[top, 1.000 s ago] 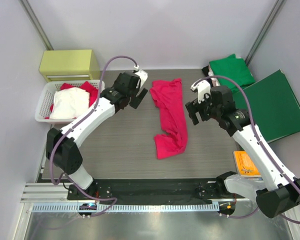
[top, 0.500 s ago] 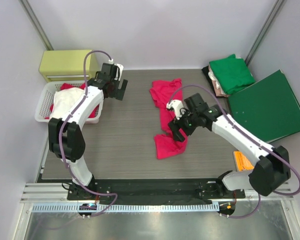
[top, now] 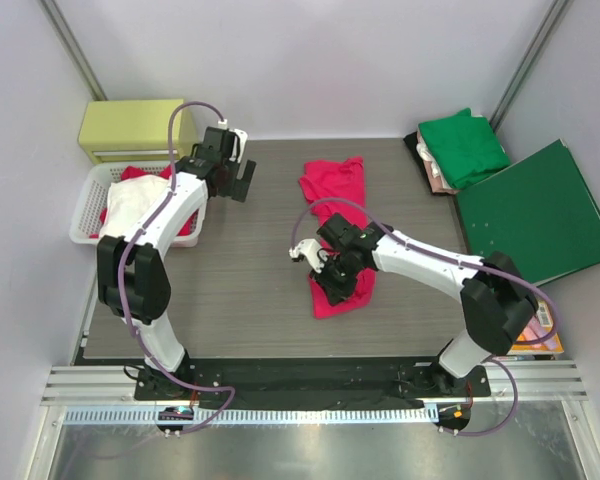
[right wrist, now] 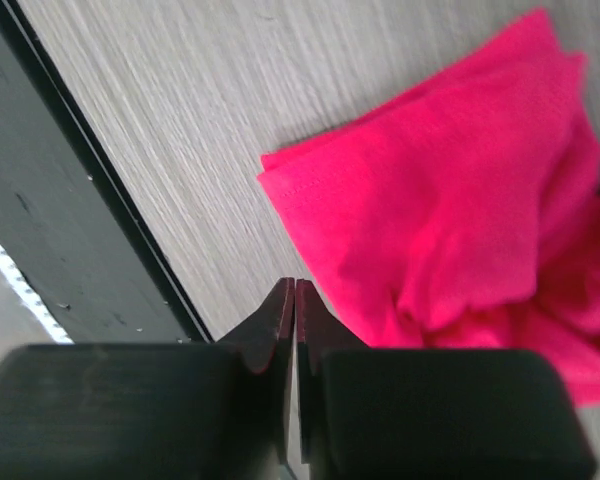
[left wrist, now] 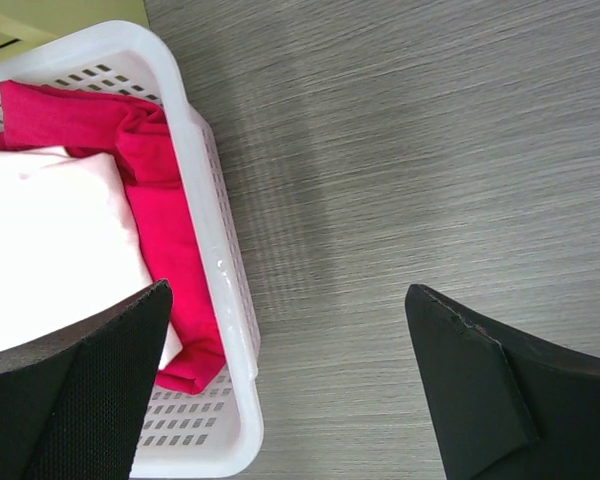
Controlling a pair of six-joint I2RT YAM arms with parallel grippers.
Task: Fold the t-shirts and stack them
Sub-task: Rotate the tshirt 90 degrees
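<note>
a robot lab cell: white panel walls [top: 330, 60], aluminium rail [top: 90, 385], grey table [top: 250, 290]

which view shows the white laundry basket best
Top external: nearly the whole white basket shows, though the left arm crosses its right side. Left wrist shows only one corner up close. Right wrist does not show it.

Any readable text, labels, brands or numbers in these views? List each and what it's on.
No text can be read in any view.
Orange item at the right near edge, partly under the arm: any print is too small to read.
Red shirt, folder, basket, box: no lettering shows.
</note>
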